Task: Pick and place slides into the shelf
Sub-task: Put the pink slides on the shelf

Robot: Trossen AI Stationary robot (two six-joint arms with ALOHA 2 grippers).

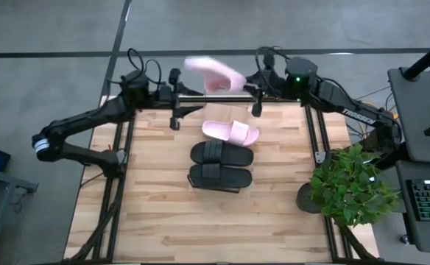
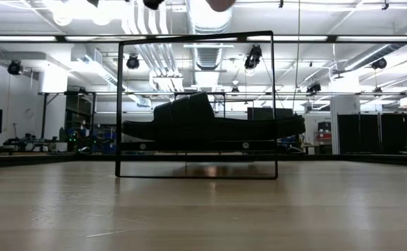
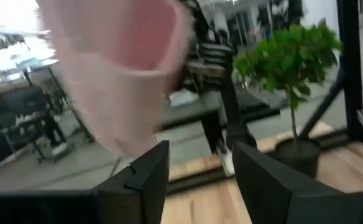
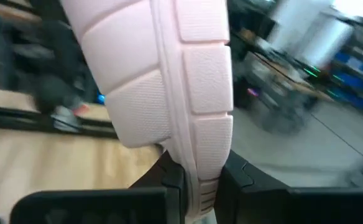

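A pale pink slide hangs in the air above the shelf, a thin black wire frame near the table's middle, also seen in the low view. My right gripper is shut on this slide from the right. My left gripper is just left of the slide, open, and the pink slide shows blurred beyond its fingers, clear of them. A second pink slide and two black slides lie sole-down on the shelf. My right gripper pinches the pink slide's sole by its thin rim between the two fingers. The fingers come about level from the table's right side. The slide is lifted clear and turned on edge, its ribbed underside toward the wrist camera, reaching away from the fingers.
A potted plant stands at the table's right edge. The black table frame's rails run along the left and right sides. Bare wood lies in the near half of the table.
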